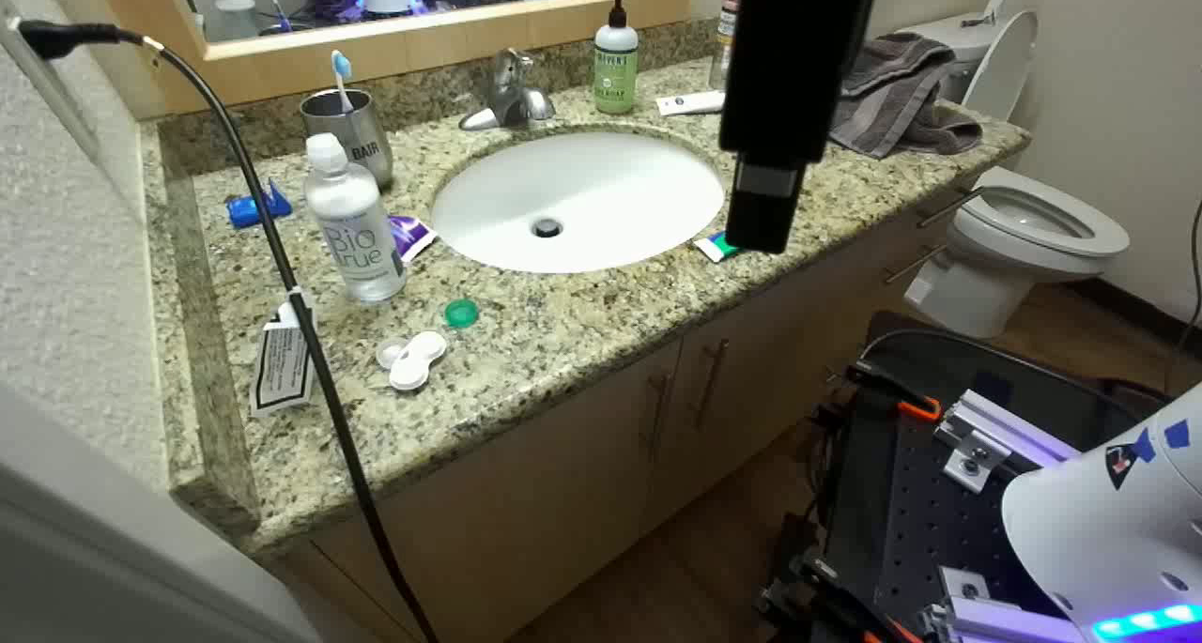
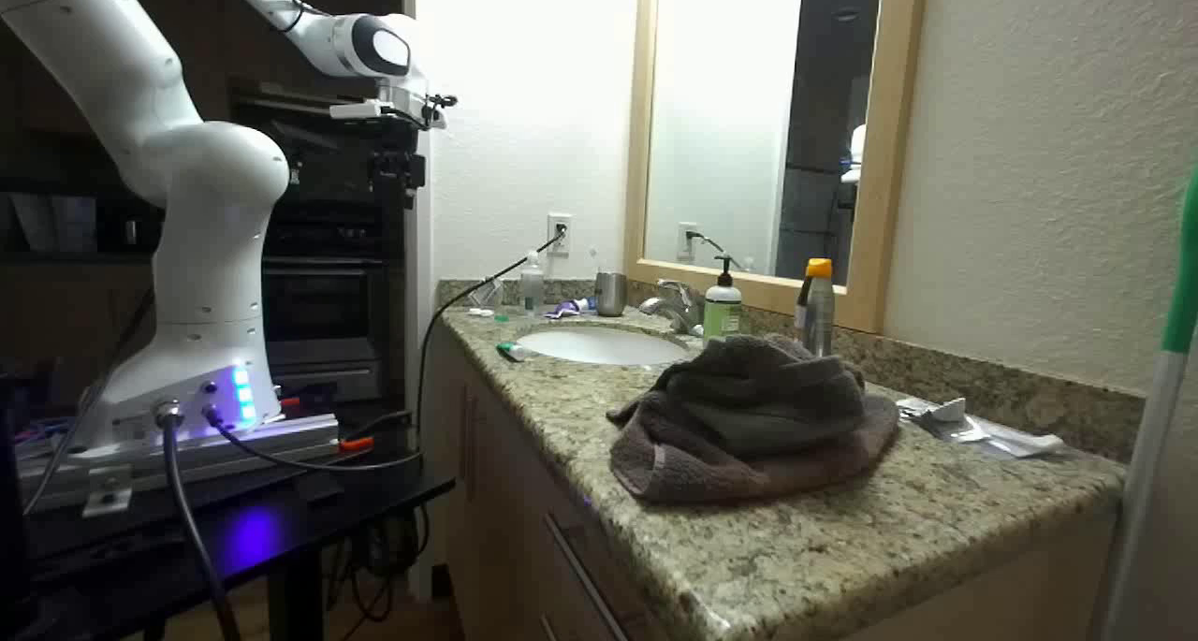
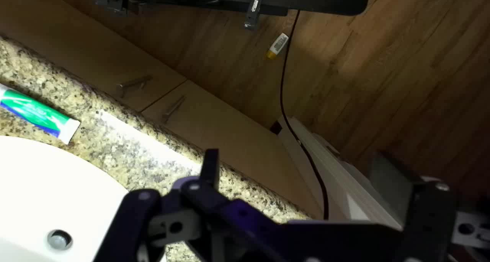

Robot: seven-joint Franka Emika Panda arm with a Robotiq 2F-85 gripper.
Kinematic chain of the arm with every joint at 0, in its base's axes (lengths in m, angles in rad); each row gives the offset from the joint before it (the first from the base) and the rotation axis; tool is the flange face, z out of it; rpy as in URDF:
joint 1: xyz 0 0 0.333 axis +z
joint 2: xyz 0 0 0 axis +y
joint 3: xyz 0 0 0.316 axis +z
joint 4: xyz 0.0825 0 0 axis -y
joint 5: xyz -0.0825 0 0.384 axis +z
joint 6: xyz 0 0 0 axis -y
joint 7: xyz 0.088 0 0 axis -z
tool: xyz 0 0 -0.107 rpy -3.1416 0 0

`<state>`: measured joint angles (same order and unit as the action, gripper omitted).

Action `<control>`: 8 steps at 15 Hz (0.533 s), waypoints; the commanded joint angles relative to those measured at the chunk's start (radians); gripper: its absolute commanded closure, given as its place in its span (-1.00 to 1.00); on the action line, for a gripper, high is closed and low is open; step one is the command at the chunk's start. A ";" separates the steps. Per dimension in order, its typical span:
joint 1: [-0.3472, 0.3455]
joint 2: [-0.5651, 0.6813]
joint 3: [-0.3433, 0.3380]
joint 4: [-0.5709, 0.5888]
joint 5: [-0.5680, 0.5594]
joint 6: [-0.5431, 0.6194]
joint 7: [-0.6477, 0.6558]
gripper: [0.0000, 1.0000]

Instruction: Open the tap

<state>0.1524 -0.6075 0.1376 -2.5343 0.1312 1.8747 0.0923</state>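
Note:
The tap (image 1: 510,97) is a small silver-grey faucet behind the white oval basin (image 1: 648,183). It also shows in an exterior view (image 2: 681,312) between the cup and the soap bottle. Its lever handle sits on top, above the short spout. The tap is out of the wrist view, where the basin (image 3: 49,181) and its drain show at lower left. My gripper (image 3: 302,170) is open with nothing between its fingers, which stand wide apart. It hangs high above the counter's front side, apart from the tap. It shows dark in both exterior views (image 1: 762,216) (image 2: 402,182).
Soap bottle (image 1: 615,70), metal cup (image 1: 366,145) with toothbrush and clear bottle (image 1: 357,230) stand round the basin. A green tube (image 3: 34,113) lies at the counter's front edge. A grey towel (image 2: 749,426) is heaped on the counter. A black cord (image 1: 310,333) runs from the wall outlet.

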 commanded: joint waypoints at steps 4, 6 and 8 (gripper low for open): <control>-0.086 0.088 -0.040 0.013 -0.003 0.111 0.078 -1.00; -0.151 0.144 -0.055 0.030 -0.059 0.193 0.129 -1.00; -0.213 0.202 -0.078 0.063 -0.116 0.261 0.181 -1.00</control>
<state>0.0218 -0.5079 0.0781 -2.5274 0.0756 2.0557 0.2098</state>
